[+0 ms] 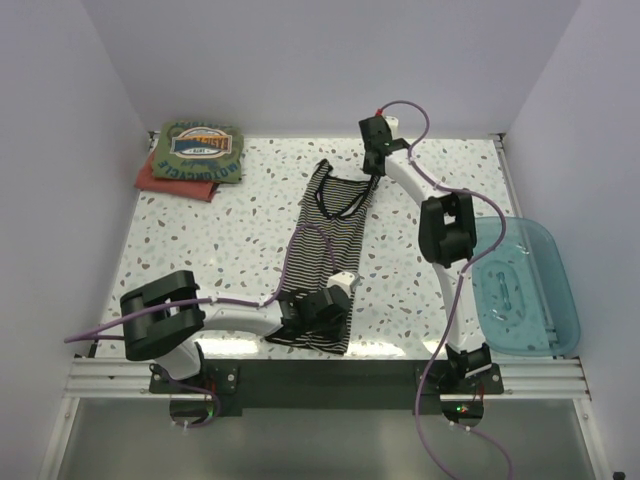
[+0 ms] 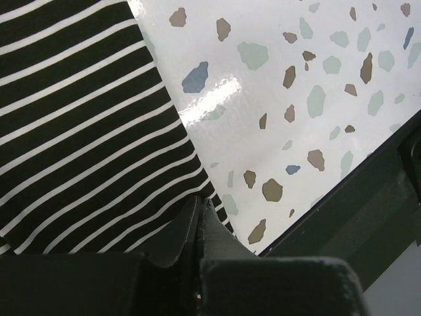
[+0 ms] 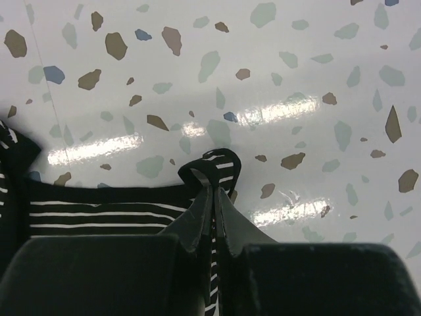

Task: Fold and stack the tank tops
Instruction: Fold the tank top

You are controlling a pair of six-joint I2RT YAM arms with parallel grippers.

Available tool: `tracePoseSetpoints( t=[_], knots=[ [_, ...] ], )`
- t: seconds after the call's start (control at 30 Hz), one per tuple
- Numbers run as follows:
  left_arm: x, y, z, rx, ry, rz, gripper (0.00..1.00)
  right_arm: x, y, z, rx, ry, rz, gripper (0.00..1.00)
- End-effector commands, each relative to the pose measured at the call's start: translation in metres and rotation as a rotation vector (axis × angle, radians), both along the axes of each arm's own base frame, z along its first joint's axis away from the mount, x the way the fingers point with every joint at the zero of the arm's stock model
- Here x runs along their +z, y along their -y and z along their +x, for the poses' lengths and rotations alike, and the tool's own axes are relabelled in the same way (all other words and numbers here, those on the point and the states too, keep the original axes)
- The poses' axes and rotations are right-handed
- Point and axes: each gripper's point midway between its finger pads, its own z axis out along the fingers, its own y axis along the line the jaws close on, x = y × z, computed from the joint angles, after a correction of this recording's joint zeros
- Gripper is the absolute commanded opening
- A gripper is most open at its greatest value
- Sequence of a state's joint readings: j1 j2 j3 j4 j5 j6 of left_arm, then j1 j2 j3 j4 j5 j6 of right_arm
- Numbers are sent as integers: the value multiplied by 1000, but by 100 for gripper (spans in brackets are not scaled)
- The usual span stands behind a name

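Observation:
A black-and-white striped tank top point(image 1: 315, 240) lies lengthwise in the middle of the table. My left gripper point(image 1: 330, 322) sits at its near hem. In the left wrist view the left gripper point(image 2: 202, 203) is shut on the hem corner of the striped cloth point(image 2: 79, 131). My right gripper point(image 1: 373, 170) is at the far shoulder strap. In the right wrist view the right gripper point(image 3: 214, 184) is shut on the strap loop point(image 3: 217, 164), and striped cloth shows between its fingers. An olive green tank top with a printed graphic point(image 1: 200, 148) lies folded on a red one point(image 1: 165, 182) at the back left.
A translucent blue plastic basket point(image 1: 520, 285) stands at the right edge of the table. The dark rail of the table's near edge point(image 2: 342, 217) runs close to my left gripper. White walls close in the back and both sides.

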State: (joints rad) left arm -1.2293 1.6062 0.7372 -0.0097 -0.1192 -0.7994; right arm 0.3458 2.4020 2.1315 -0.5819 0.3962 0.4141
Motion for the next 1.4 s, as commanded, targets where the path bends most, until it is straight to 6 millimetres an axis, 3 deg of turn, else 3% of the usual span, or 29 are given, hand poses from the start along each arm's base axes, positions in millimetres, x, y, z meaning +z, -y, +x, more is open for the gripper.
tracePoseSetpoints(
  t=[0.0,0.5,0.7,0.83,0.9,1.0,1.07,1.2,1.37],
  knots=[
    [-36,-36,-25,-69,-84,148,0,17,-8,17,32,67,34,3],
    [-37,-40,-35,-94,-109,147,0,-29,-27,25,77,13,93,10],
    [-36,-34,-40,-110,-125,124,0,-43,-20,22,70,-16,53,14],
    [-26,-22,-31,-96,-105,93,0,-46,-12,26,66,-10,44,17],
    [-21,-15,-22,-89,-85,75,0,-41,-8,33,57,7,51,19],
    [1,10,3,-73,-48,-2,4,-36,9,51,38,38,102,25],
    [5,16,26,-43,-27,-18,7,-25,9,62,55,83,137,29],
    [29,42,65,-37,12,-109,11,6,7,80,101,172,171,48],
    [19,59,102,-29,8,-121,13,67,3,96,130,305,202,80]
  ],
)
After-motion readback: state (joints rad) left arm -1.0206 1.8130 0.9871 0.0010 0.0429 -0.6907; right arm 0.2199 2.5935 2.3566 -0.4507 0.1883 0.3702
